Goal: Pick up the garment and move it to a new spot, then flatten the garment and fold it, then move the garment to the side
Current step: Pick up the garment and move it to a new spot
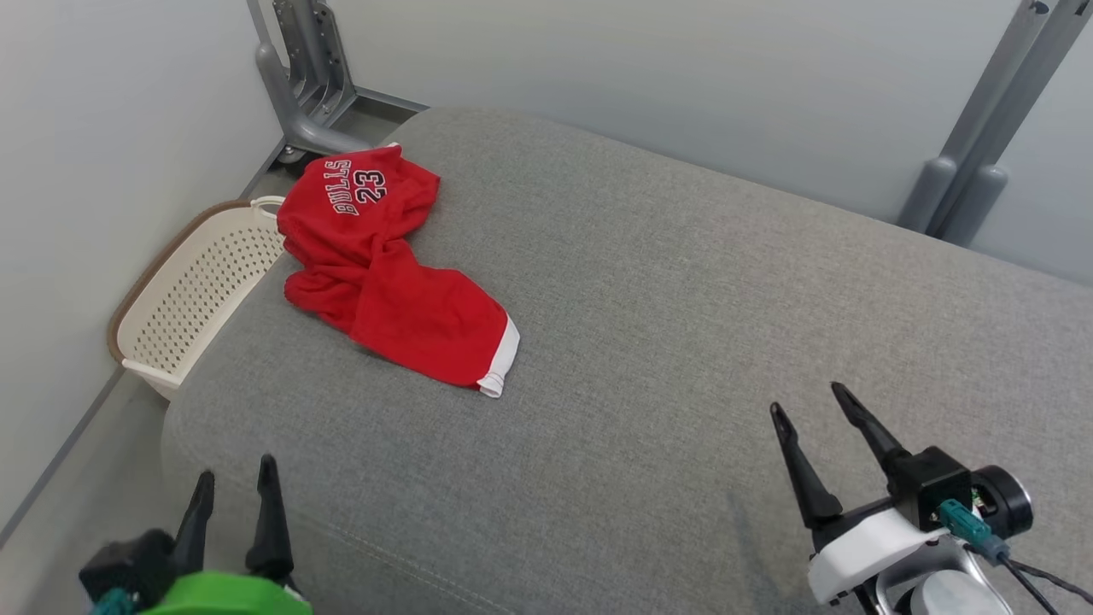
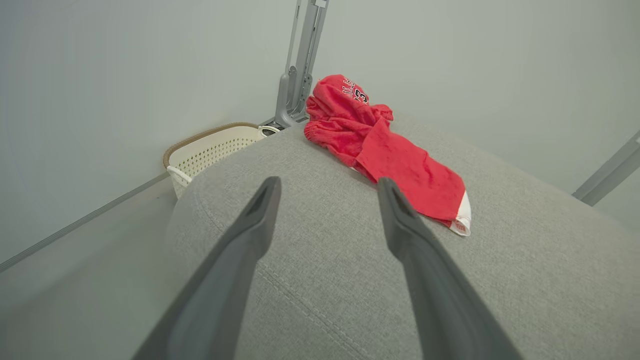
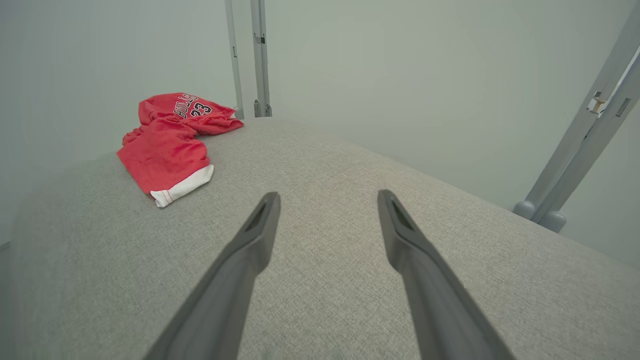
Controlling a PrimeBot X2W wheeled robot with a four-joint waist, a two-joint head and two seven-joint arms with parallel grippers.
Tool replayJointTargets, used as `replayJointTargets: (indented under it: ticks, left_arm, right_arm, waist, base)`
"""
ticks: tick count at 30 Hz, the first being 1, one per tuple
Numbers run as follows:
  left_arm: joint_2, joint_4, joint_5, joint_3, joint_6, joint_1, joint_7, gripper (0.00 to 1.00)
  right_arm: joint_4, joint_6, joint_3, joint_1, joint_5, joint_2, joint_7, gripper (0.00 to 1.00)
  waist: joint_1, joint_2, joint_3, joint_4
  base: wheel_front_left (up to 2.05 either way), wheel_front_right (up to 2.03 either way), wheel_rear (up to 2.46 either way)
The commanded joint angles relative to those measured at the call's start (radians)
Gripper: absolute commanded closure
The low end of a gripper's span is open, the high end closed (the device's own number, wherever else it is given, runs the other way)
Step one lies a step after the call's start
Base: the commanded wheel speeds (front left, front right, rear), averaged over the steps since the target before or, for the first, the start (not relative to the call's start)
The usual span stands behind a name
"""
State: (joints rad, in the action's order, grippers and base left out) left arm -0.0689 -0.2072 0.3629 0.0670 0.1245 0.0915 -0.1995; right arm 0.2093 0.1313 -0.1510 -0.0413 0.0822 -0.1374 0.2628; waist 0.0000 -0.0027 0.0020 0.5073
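The garment point(image 1: 384, 273) is a crumpled red piece with a white cuff and "BULLS 23" lettering, lying at the far left corner of the grey cushion point(image 1: 683, 342). It also appears in the left wrist view as the garment point(image 2: 395, 160) and in the right wrist view as the garment point(image 3: 167, 147). My left gripper point(image 1: 236, 478) sits at the lower left, open and empty, well short of the cloth. At the lower right my right gripper point(image 1: 811, 401) stands open and empty over bare cushion, far to the right of the garment.
A cream perforated basket point(image 1: 192, 290) stands on the floor against the cushion's left side. Grey metal posts rise behind at the back left point(image 1: 303, 77) and back right point(image 1: 982, 154). Pale walls close in on the left and behind.
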Motion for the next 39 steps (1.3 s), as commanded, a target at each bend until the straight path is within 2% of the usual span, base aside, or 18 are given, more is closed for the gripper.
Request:
replayJointTargets:
  ticks: [1,10,14,17,23,29,30,32,36,39]
  left_arm:
    - [0.006,-0.018,0.025,-0.015,0.006,-0.073,0.036,0.00]
    - [0.013,-0.229,0.172,-0.035,-0.023,-0.521,0.252,0.00]
    - [-0.027,-0.363,0.199,-0.037,-0.026,-0.698,0.371,0.00]
    - [-0.032,-0.461,0.240,-0.020,-0.026,-0.796,0.434,0.00]
    - [-0.071,-0.644,0.238,-0.018,-0.040,-0.902,0.465,0.00]
    - [-0.083,-0.799,0.218,-0.037,-0.072,-0.908,0.478,0.00]
    - [-0.082,-0.822,0.219,-0.037,-0.070,-0.904,0.475,0.29]
    - [-0.076,-0.852,0.220,-0.048,-0.051,-0.900,0.476,1.00]
    - [-0.088,-0.864,0.254,-0.043,-0.013,-0.883,0.489,1.00]
    - [-0.071,-0.786,0.326,-0.037,0.010,-0.877,0.504,1.00]
  right_arm:
    - [-0.006,-0.001,0.006,-0.004,-0.005,-0.031,0.003,0.00]
    - [-0.045,-0.001,0.029,-0.107,-0.007,-0.148,0.003,0.00]
    - [-0.048,-0.001,0.018,-0.152,-0.004,-0.198,0.003,0.00]
    - [-0.052,-0.001,0.031,-0.167,0.002,-0.225,0.003,0.00]
    - [-0.063,-0.001,0.046,-0.172,0.004,-0.260,0.002,0.00]
    - [-0.057,-0.002,0.077,-0.159,0.003,-0.277,-0.005,0.00]
    - [-0.055,-0.002,0.082,-0.156,0.003,-0.278,-0.007,0.00]
    - [-0.047,-0.002,0.087,-0.146,0.003,-0.274,-0.010,0.00]
    - [-0.027,-0.002,0.074,-0.130,0.007,-0.237,-0.011,0.00]
    - [-0.013,0.000,0.045,-0.123,0.011,-0.198,-0.009,0.00]
  waist:
    - [0.0000,0.0027,0.065,-0.030]
    - [0.0000,0.0027,0.329,-0.092]
    - [0.0000,0.0027,0.448,-0.124]
    - [0.0000,0.0027,0.516,-0.143]
    - [0.0000,0.0027,0.595,-0.175]
    - [0.0000,0.0027,0.607,-0.185]
    - [0.0000,0.0027,0.602,-0.183]
    - [0.0000,0.0027,0.585,-0.177]
    - [0.0000,0.0027,0.531,-0.171]
    - [0.0000,0.0027,0.482,-0.177]
  base:
    - [0.00,0.00,0.00]
    - [0.00,0.00,0.00]
    - [0.00,0.00,0.00]
    - [0.00,0.00,0.00]
    - [0.00,0.00,0.00]
    - [0.00,0.00,0.00]
    - [0.00,0.00,0.00]
    - [0.00,0.00,0.00]
    - [0.00,0.00,0.00]
    - [0.00,0.00,0.00]
